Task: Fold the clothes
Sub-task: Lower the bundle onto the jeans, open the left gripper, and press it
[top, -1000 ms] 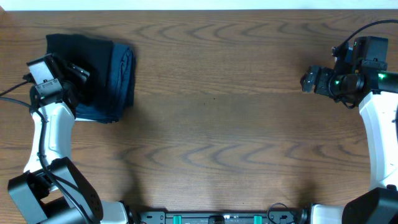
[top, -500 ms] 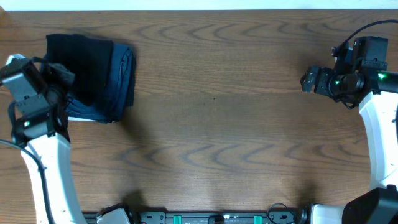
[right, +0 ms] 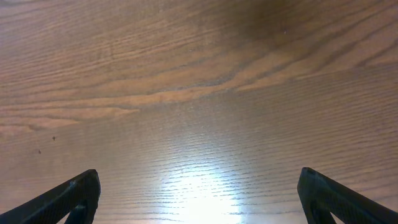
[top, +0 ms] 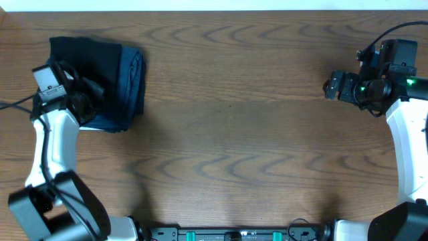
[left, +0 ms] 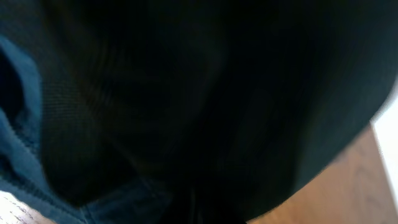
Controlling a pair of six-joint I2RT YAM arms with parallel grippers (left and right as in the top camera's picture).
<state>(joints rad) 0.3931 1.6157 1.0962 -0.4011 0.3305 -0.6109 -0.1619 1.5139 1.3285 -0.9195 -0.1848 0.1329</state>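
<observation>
Surface: brown wood-grain desk (top: 234,134), matte, with a patch of glare in the right wrist view; a pale strip (top: 214,5) runs along its far edge.
Count: one plain black soft-fabric T-shirt (top: 87,57), one folded dark blue denim-like garment (top: 135,80), two arms.
Writing: none can be made out on either garment; the cloth is too dark.
Far left: the black T-shirt lies bunched on top of the blue garment, whose layered edges show at the pile's right and near sides.
Left gripper (top: 92,90): down on the near part of the black T-shirt, jaws closed. Dark cloth fills its wrist view, so I cannot tell whether any is pinched.
Right gripper (top: 331,87): far right, well apart from the pile, over bare wood. Its jaws are spread wide with nothing between them.
</observation>
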